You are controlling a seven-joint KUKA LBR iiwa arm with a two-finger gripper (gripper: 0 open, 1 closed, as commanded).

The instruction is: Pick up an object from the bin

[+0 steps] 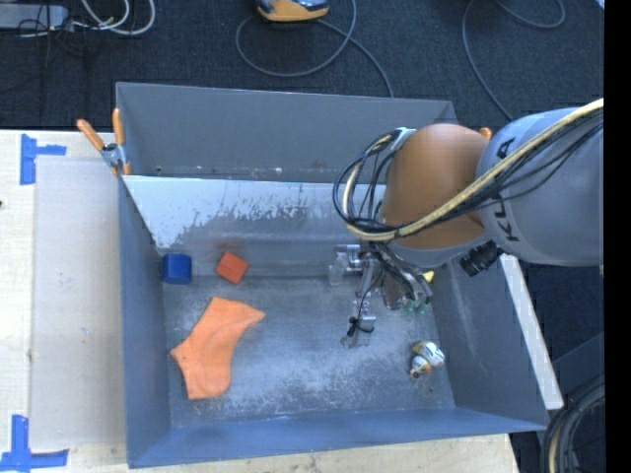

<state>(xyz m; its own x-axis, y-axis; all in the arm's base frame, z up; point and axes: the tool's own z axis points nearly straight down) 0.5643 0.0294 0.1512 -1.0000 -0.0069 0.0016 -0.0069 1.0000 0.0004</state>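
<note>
Gripper [358, 331] of the single arm, lowered into the grey metal bin [286, 136] and standing over a bare patch of the speckled floor, a little right of the bin's middle. Whether it was open or closed could not be told from this view, and no object could be made out in its grasp.

Above the gripper, the wrist carried a rounded orange cover [434, 185] with a loop of dark cables [357, 190] on its left side. The grey arm [557, 195] entered from the right, across the bin's right wall.

Nearest object: a small white, yellow and dark item [426, 359], lying on the floor near the gripper, to its right and slightly toward the front wall, apart from it. Its kind could not be determined.

Farther left, a crumpled orange cloth [217, 346] lay flat on the left half of the floor, well apart from the gripper. Beyond the cloth, at the foot of the sloping back wall, sat a small orange-red block [232, 266] and, near it on its left, a small blue block [177, 268], the two not touching.
</note>
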